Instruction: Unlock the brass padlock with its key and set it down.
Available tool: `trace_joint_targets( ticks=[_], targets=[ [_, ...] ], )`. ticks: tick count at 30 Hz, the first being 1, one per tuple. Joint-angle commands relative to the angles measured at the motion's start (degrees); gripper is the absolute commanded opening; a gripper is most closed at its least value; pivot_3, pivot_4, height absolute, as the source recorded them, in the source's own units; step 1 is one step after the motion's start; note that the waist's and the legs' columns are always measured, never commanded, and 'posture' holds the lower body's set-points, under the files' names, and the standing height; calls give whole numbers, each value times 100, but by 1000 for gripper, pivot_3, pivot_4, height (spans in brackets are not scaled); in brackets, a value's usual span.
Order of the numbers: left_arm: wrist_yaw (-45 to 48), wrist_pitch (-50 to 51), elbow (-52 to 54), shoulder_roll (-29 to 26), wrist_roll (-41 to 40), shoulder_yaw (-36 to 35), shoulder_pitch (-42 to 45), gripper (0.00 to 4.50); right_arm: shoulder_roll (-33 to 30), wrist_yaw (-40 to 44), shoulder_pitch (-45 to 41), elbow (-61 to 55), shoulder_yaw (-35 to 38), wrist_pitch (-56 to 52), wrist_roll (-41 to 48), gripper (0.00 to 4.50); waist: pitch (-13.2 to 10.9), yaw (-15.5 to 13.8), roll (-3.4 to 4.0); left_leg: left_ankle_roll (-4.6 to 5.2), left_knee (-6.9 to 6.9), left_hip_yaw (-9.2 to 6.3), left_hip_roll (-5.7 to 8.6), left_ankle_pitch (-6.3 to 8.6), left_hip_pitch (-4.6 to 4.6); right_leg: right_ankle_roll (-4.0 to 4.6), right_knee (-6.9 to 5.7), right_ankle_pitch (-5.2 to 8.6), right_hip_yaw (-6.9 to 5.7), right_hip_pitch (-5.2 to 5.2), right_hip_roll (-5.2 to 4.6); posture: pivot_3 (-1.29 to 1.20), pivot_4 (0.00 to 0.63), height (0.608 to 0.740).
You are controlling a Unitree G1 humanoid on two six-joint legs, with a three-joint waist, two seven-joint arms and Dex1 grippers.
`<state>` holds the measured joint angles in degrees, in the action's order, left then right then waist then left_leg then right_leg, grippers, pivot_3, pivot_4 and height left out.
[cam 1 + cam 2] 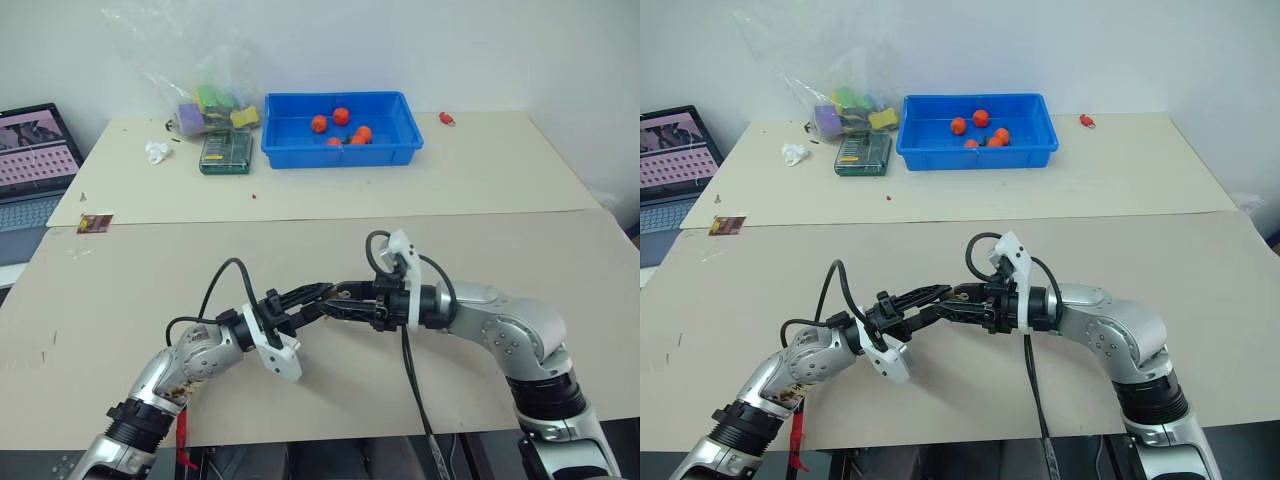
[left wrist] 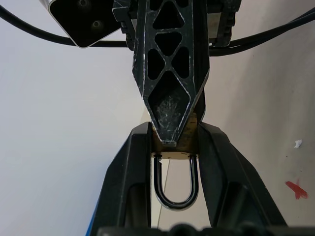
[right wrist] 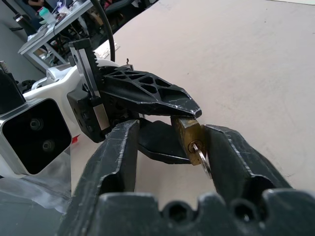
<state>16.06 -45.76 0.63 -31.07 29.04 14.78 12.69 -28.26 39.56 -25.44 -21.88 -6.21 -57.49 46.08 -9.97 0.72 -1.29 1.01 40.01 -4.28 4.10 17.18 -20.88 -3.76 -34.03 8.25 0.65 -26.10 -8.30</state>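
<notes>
The brass padlock (image 3: pixel 189 136) is held above the tan table (image 1: pixel 480 250), clamped by its body between the fingers of my left gripper (image 1: pixel 318 296). Its shackle (image 2: pixel 176 196) is closed and points back along that gripper. The key (image 3: pixel 202 161) sits in the keyhole at the padlock's free end. My right gripper (image 3: pixel 172 129) comes in from the opposite side. Its two fingers stand apart on either side of the key. One finger (image 3: pixel 231 157) is close against the key's head and the other is well clear. Both grippers meet tip to tip in the eye views.
At the table's far side stand a blue bin (image 1: pixel 340 97) holding orange-red balls, a green box (image 1: pixel 225 151), a clear bag of toys (image 1: pixel 205 100) and a crumpled white scrap (image 1: pixel 157 152). A laptop (image 1: pixel 30 160) sits off to the left. Black cables loop over both wrists.
</notes>
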Motion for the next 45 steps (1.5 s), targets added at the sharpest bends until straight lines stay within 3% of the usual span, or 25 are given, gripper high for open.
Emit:
trace_joint_targets(
  ticks=[1, 3, 12, 13, 14, 15, 16, 22, 23, 30, 35, 39, 41, 45],
  targets=[
    [-13, 15, 178, 42, -118, -23, 27, 808, 30, 61, -88, -203, 72, -11, 148, 1001, 0, 0, 0, 0, 0, 0, 0, 0, 0, 0, 0, 0, 0, 0, 0, 0, 150, 740],
    [-7, 17, 172, 51, -118, -26, 32, 808, 12, 76, -83, -214, 76, -26, 177, 294, 0, 0, 0, 0, 0, 0, 0, 0, 0, 0, 0, 0, 0, 0, 0, 0, 150, 740],
    [221, 249, 5, 67, -441, -12, 22, 808, -39, 118, -107, -238, 26, -1, 148, 223, 0, 0, 0, 0, 0, 0, 0, 0, 0, 0, 0, 0, 0, 0, 0, 0, 150, 740],
    [226, 234, -6, 71, -576, -44, 19, 1308, -37, 110, -118, -234, 20, 0, 139, 209, 0, 1, 0, 0, 0, 0, 0, 0, 0, 0, 0, 0, 0, 0, 0, 0, 150, 740],
    [318, 227, -24, 64, -836, -34, 16, 1308, -30, 96, -121, -232, 21, -2, 135, 209, 0, 4, 0, 0, 0, 0, 0, 0, 0, 0, 0, 0, 0, 0, 0, 0, 150, 740],
    [394, 230, -27, 39, -944, -18, 13, 1890, -31, 95, -119, -235, 20, -4, 132, 209, 0, 6, 0, 0, 0, 0, -1, 0, 0, 0, 0, 0, 0, 0, 0, 0, 150, 740],
    [424, 222, -27, 22, -974, -16, 9, 2031, -31, 99, -119, -236, 22, -7, 130, 209, 0, 5, 0, 0, 0, -1, -1, 0, 0, 0, -1, 0, 0, 0, 0, 0, 150, 740],
    [446, 110, -189, -130, -1011, -135, -4, 4349, -33, 125, -155, -168, 49, 30, 85, 209, 0, 5, 0, 0, 0, 0, 0, 0, 1, 0, 0, 0, 0, 1, 0, 0, 150, 740],
    [444, 89, -237, -160, -1018, -161, 0, 4477, -38, 130, -164, -152, 57, 40, 76, 209, 0, 5, 0, 0, 0, 0, 0, 0, 1, 0, 0, 0, 0, 1, 0, 0, 150, 740],
    [633, 294, -610, -370, -1120, -195, -122, 4477, -127, 203, -246, -77, 198, 58, 77, 209, 0, 7, 1, 0, 0, -1, 0, 0, 2, 0, 0, 0, 0, 0, 0, 0, 150, 740],
    [1353, 1485, -588, -20, -2656, -284, -50, 4477, -322, 382, -283, -149, 408, 9, 267, 209, 0, 0, 1, 0, 0, -3, 0, 0, 1, 0, -1, 0, -1, 0, 0, 0, 150, 740],
    [2108, 3762, -39, 367, -4589, -494, 90, 3379, -605, 665, -220, -272, 477, 19, 374, 209, 0, 4, 0, 1, 4, -6, 1, 1, 0, -1, -3, 1, -2, 1, 0, 0, 150, 740],
    [2449, 5000, 273, 364, -5461, -571, 247, 2558, -724, 800, -209, -270, 456, 123, 330, 209, 1, 13, 0, 2, 6, -7, 1, 1, -1, -1, -3, 1, -3, 1, 0, 0, 150, 740],
    [2756, 6649, 715, 304, -6568, -768, 493, 1133, -803, 936, -214, -267, 449, 204, 320, 209, 1, 54, 0, 2, 8, -6, -1, 1, 0, -2, -4, 1, -1, 2, 4, 0, 150, 740]
  ],
)
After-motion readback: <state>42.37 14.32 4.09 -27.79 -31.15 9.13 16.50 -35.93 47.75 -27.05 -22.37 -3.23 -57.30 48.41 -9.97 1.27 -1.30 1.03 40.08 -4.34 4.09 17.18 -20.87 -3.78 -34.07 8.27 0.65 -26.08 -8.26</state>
